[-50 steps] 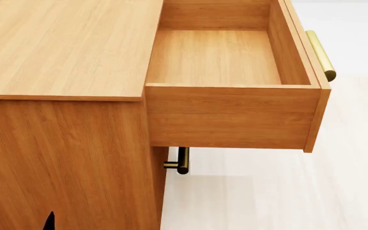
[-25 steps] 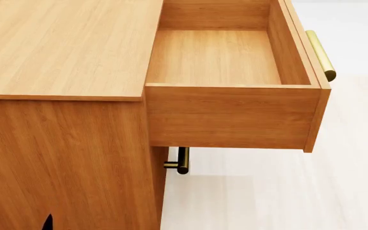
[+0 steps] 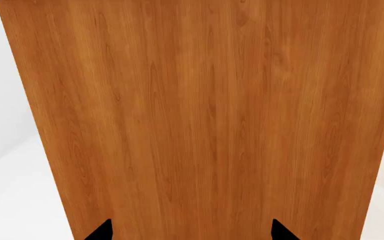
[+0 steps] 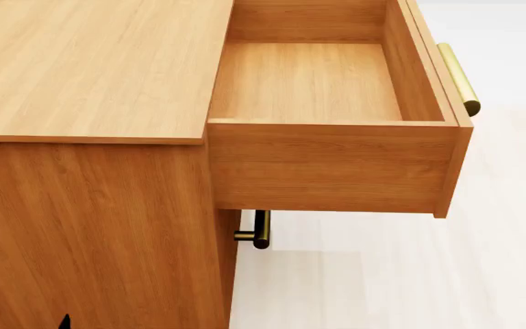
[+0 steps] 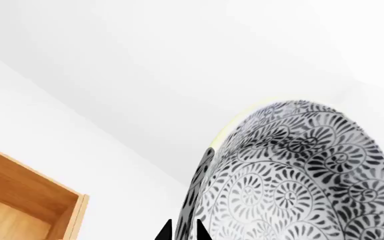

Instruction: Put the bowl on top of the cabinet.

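In the right wrist view the bowl (image 5: 292, 175), white with a dense dark leaf pattern, fills the lower right. Its rim sits between the two black fingertips of my right gripper (image 5: 182, 233), which is shut on it. Neither the bowl nor the right gripper shows in the head view. The orange-brown cabinet (image 4: 98, 68) has a bare flat top at the left of the head view. My left gripper (image 3: 192, 231) is open, with its tips wide apart and facing the cabinet's side panel (image 3: 205, 120). It holds nothing. Only one of its fingertips (image 4: 64, 323) shows at the head view's lower edge.
The cabinet's top drawer (image 4: 309, 82) is pulled far out and is empty inside. A brass bar handle (image 4: 457, 77) is on its front, and a second handle (image 4: 259, 229) shows below it. Pale floor (image 4: 400, 274) lies to the right. A drawer corner (image 5: 25, 200) shows in the right wrist view.
In the head view the left gripper's black fingertips have sunk lower, so that only one tip still shows at the bottom edge. The cabinet and drawer have not moved.
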You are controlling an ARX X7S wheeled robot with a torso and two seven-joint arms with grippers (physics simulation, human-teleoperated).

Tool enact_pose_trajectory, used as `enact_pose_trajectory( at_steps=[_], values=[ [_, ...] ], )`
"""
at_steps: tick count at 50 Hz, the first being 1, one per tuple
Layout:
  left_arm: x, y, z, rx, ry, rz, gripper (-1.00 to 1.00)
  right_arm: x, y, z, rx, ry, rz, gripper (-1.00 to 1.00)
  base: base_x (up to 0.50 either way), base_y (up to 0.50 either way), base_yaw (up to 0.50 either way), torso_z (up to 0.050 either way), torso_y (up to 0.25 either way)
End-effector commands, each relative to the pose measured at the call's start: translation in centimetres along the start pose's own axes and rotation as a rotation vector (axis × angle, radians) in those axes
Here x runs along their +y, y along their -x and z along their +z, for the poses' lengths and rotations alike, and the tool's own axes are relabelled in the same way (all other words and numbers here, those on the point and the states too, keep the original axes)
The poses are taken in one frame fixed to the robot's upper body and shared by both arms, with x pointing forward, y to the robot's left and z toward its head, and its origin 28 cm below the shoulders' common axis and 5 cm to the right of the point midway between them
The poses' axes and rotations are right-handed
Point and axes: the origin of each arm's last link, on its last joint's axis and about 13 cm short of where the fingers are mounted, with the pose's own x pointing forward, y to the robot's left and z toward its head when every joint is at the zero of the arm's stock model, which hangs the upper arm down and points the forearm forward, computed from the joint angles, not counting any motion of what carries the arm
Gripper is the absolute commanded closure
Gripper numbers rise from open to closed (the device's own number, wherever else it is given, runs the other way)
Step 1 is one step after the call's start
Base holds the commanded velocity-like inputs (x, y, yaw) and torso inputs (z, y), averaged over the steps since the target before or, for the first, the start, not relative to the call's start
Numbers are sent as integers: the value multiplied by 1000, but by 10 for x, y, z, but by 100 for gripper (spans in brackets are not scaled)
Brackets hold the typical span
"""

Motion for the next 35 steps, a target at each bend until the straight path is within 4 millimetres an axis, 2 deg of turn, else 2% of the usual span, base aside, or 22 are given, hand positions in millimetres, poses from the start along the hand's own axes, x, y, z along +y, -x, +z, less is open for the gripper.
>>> enact_pose_trajectory(
  at_steps=[1,5,6,7,16,20,35],
  values=[
    [3,2,-6,14,-8,8,-100,12,5,37,-107,108,24,100,0,0,0,0,0],
    [4,3,-6,14,-14,8,-100,20,5,46,-128,151,54,100,0,0,0,0,3],
    [4,4,-6,11,-16,9,-100,11,4,60,-136,155,60,100,0,0,0,0,0],
    [4,4,-6,10,-15,9,-100,11,3,63,-141,159,66,100,0,0,0,0,0],
    [5,1,-10,15,-1,8,-100,31,-4,90,-203,232,127,100,0,0,0,0,0],
    [4,0,-12,19,-1,3,-100,37,-6,96,-212,244,133,100,0,0,0,0,0],
    [-1,-2,-17,29,-3,-17,-100,55,-13,94,-262,258,202,100,0,0,0,0,1]
  ],
)
